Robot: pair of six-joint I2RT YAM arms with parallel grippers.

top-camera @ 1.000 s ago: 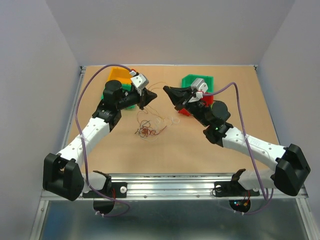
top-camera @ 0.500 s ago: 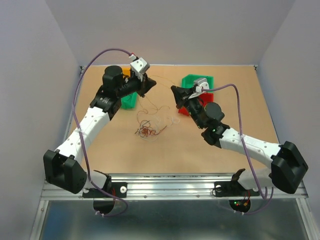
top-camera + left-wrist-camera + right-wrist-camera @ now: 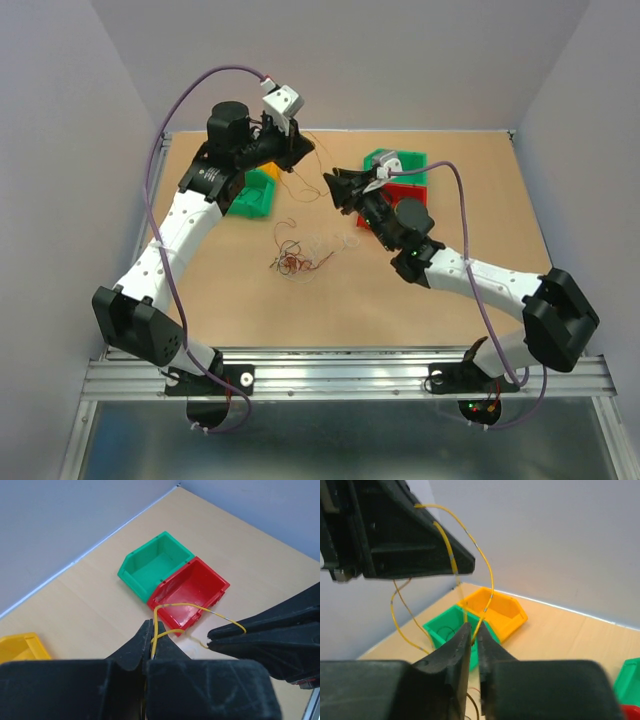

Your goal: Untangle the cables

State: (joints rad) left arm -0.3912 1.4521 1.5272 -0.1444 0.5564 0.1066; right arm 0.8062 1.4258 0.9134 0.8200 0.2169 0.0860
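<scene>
The cables [image 3: 295,262] lie as a small reddish-brown and pale wad on the tabletop between the arms. One thin yellow cable [image 3: 172,606] is lifted out of it and arcs between the two raised grippers. My left gripper [image 3: 303,150] is held high at the back left, jaws pressed shut on that yellow cable [image 3: 153,636]. Close to its right is my right gripper [image 3: 329,184]. Its jaws [image 3: 475,632] are closed to a thin slit, and the same yellow cable [image 3: 490,580] runs down into that slit. Loose loops hang from the left gripper [image 3: 465,562].
A green bin [image 3: 253,196] with an orange bin [image 3: 495,611] behind it sits under the left arm. Another green bin [image 3: 397,160] and a red bin [image 3: 412,193] stand at the back right, partly hidden by the right arm. Purple arm cables loop over both arms.
My left gripper has shut on the yellow cable and risen toward the back. The right gripper has lowered and come in close to it, and the cable is drawn up off the wad.
</scene>
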